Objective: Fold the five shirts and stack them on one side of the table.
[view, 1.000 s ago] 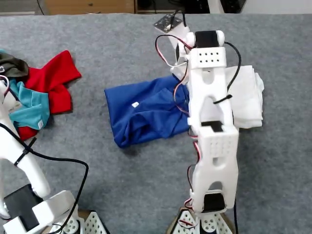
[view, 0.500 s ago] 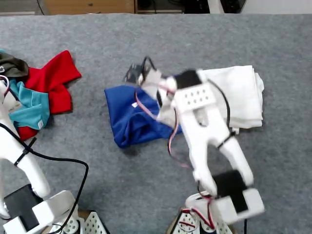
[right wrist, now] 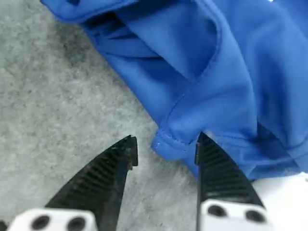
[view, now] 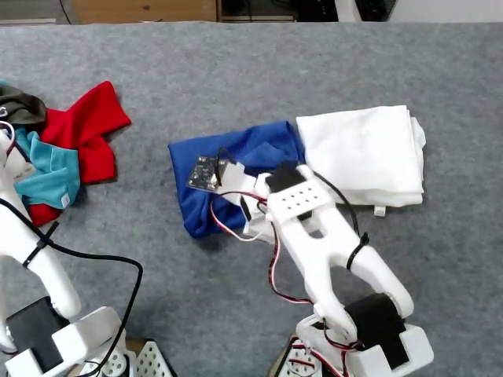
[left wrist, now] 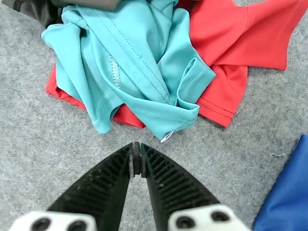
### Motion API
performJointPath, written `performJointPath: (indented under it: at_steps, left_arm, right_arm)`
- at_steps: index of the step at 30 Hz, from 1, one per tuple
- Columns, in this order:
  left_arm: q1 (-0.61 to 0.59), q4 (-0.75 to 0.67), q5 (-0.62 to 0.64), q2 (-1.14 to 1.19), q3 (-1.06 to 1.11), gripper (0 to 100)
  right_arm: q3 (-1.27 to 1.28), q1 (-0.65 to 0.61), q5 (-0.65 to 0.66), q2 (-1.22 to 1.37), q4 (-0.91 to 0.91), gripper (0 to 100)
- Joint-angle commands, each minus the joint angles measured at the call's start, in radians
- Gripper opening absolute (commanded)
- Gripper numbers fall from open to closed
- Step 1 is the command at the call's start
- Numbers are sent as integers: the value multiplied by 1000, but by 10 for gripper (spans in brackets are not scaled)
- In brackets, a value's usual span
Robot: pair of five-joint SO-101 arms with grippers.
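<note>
High: blue shirt [view: 259, 149] lies crumpled mid-counter [view: 354, 63], touching the folded white shirt [view: 361, 153]. Red shirt [view: 90, 118], teal shirt [view: 51, 169] and dark shirt [view: 20, 106] are piled well apart, by the left arm.
Left wrist: left hand [left wrist: 136, 156] is closed and empty, near the teal shirt.
Right wrist: right hand [right wrist: 166, 143] is partly open with the blue hem corner between its fingers, nothing gripped.
The fabric looks light and limp and will likely bunch. I'd pinch the doubled hem, not the flat panel.
</note>
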Motion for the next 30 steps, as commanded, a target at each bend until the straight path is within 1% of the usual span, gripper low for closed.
performJointPath:
  at_steps: [1, 5, 7, 11, 12, 14, 20, 25, 30]
  left_arm:
    - [2, -6, -2, -27, -3, 19]
    - [2, -5, -5, -31, -3, 19]
    - [2, -5, -3, -33, -3, 19]
    - [3, -5, -2, -30, -3, 19]
    - [3, -5, -2, -28, -3, 19]
    - [3, -5, -2, -27, -3, 19]
    - [3, -5, -2, -27, -3, 19]
    - [3, -5, -2, -27, -3, 19]
    - [3, -5, -2, -27, -3, 19]
  right_arm:
    - [35, 15, 8, -24, -91, 199]
    - [27, 88, 8, 44, -146, 191]
    - [-4, 125, 8, 71, -141, 142]
    - [-51, 186, 8, 81, -138, 8]
    - [-62, 199, 9, 81, -138, 0]
    - [-82, 220, 17, 81, -138, 16]
    - [-111, 271, 86, 81, -137, 16]
    - [-145, 348, 183, 79, -106, 16]
    - [-236, 421, 221, 79, -61, 16]
